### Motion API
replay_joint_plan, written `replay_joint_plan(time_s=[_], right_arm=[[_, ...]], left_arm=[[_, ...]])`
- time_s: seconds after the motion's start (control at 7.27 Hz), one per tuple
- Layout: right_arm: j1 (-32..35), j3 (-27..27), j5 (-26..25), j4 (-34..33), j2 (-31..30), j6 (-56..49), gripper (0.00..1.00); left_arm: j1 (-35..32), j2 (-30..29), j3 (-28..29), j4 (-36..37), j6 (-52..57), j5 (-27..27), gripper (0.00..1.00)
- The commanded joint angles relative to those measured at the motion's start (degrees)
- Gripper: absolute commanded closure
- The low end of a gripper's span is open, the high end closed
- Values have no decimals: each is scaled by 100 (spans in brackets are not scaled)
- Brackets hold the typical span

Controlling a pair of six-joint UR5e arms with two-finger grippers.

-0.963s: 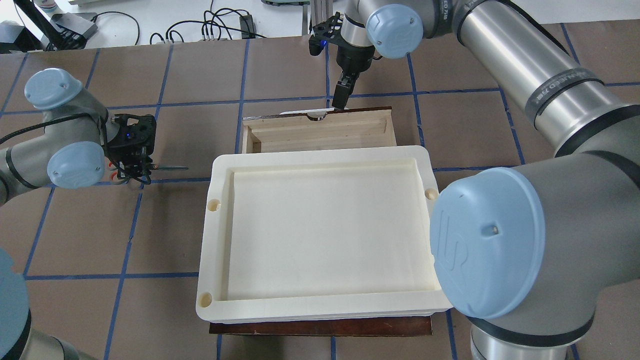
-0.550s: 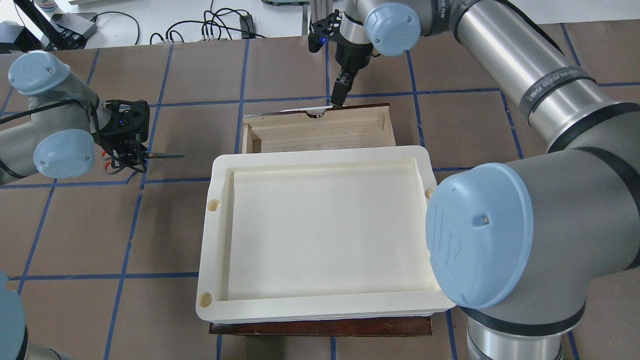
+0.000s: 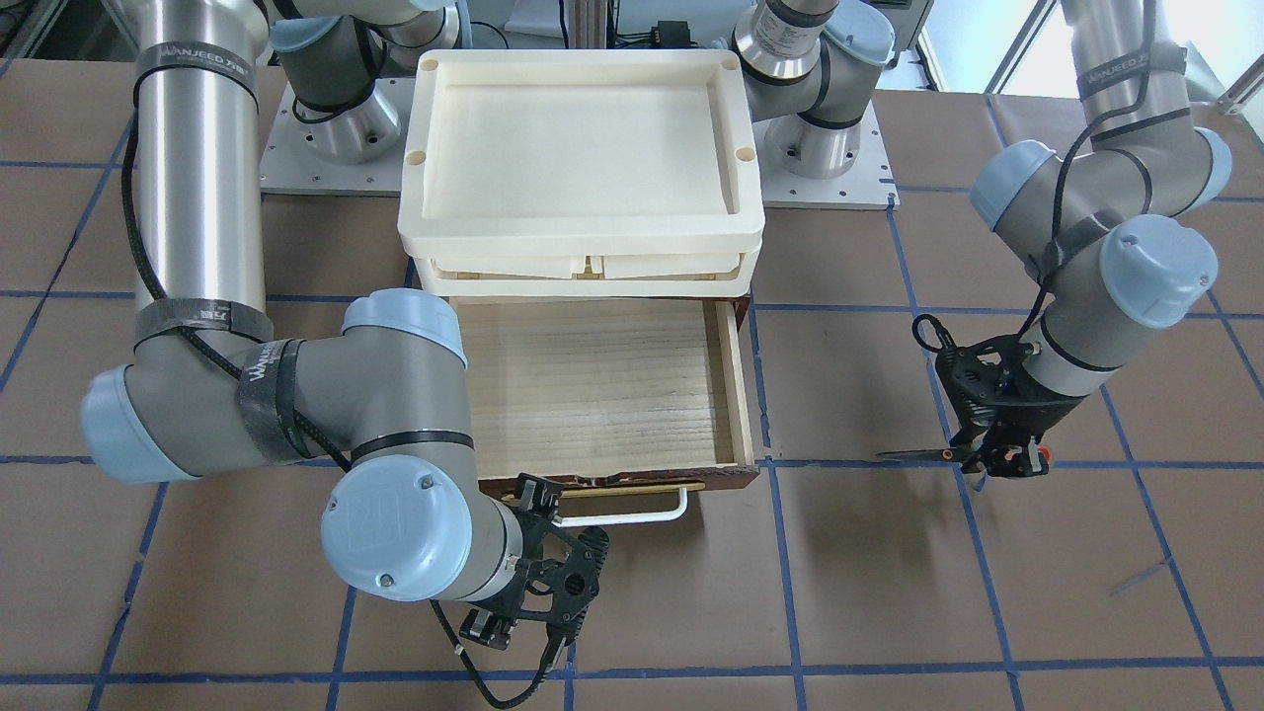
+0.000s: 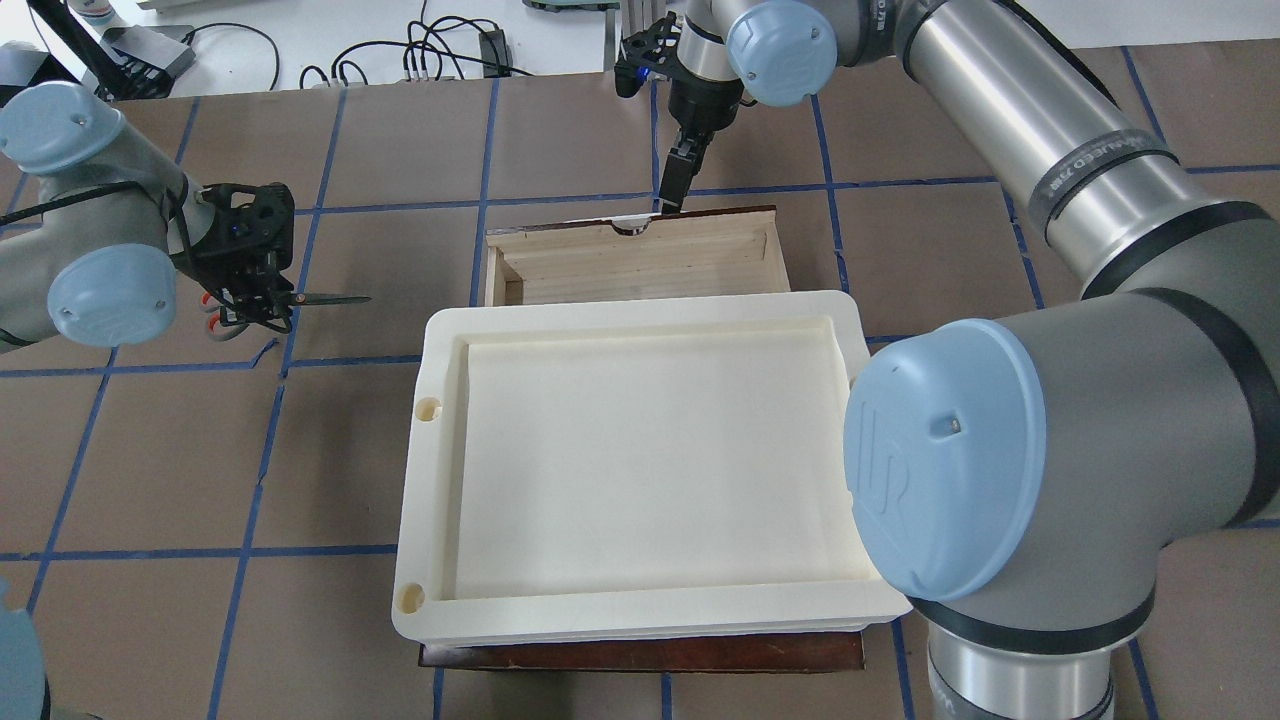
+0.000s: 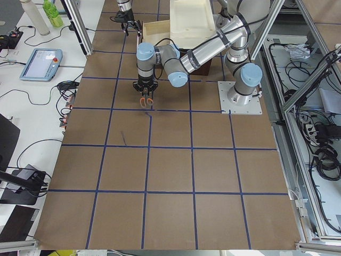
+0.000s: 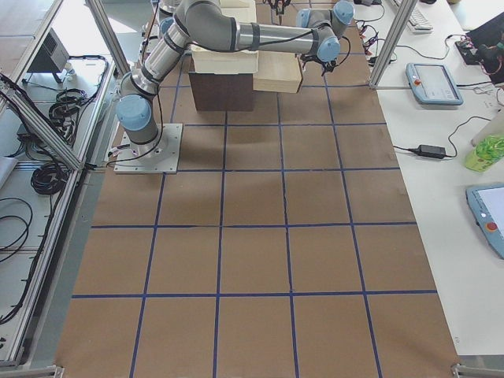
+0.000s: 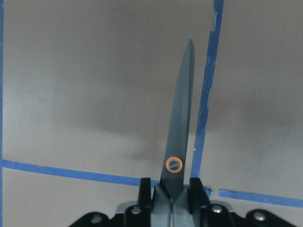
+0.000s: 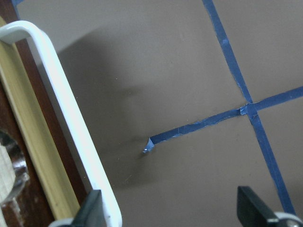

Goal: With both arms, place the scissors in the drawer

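The scissors (image 4: 325, 299) seemed light, stiff, slippery; left fingers (image 7: 145, 190) gripped them by the pivot (blade toward 3 o'clock), right fingers (image 8: 93, 209) stood apart.

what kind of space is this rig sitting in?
Most likely a robotics lab or data-collection cell: a teach pendant lies beside the rig, aluminium frame posts stand around it, and a blue tape grid is laid across the table.
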Motion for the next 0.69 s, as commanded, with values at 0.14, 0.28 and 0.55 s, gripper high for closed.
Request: replay_joint_plan(time_s=[0.14,0.28,0.55], right_arm=[[-27,-30,-15,9,-232,38,0],[-36,-30,-15,9,-294,38,0],[-201,-13,-15,18,-531,21,0]], left_arm=[[-280,231,273,-422,-425,-42,82],[-288,293,430,-676,-435,-51,82],[-533,276,983,-1299,-1211,-226,82]])
